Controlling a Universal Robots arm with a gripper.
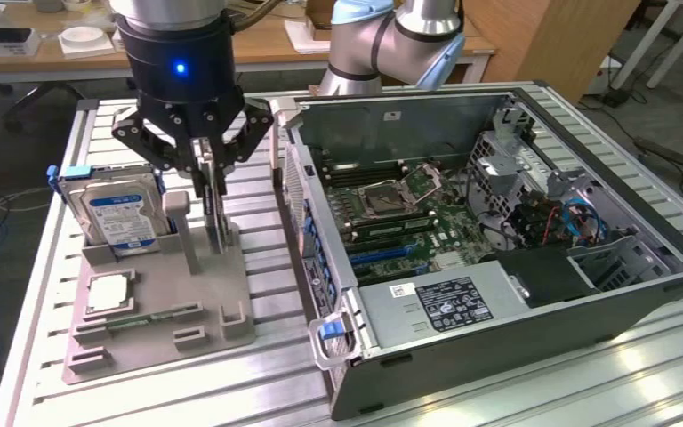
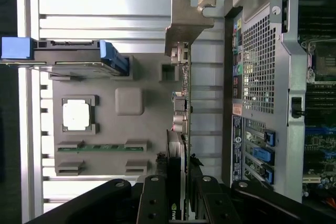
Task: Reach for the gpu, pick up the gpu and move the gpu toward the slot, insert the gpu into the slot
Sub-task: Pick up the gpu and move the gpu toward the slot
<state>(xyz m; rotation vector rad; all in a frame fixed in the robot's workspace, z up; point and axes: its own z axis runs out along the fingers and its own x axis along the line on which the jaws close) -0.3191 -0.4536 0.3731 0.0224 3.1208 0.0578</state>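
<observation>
One gripper (image 1: 209, 178), you note, is closed on the gpu (image 2: 181, 150) standing edge-up directly beneath it, long axis parallel to the computer case (image 1: 555, 329).

The gpu (image 1: 216, 212) is a thin dark card standing upright on its long edge, so slim from here that it reads as a blade. The hand (image 1: 209, 178) is clamped on its upper part, a finger on either face. From the wrist view the gpu (image 2: 177, 148) runs edge-on, with its pale metal bracket (image 2: 185, 22) at the far end, bent over at the tip. Its lower edge sits at the grey stand (image 1: 199, 302) on the desk (image 1: 282, 374). The slot (image 1: 377, 254), a blue connector on the green board inside the open computer case (image 1: 532, 311), lies well apart from the card.
</observation>
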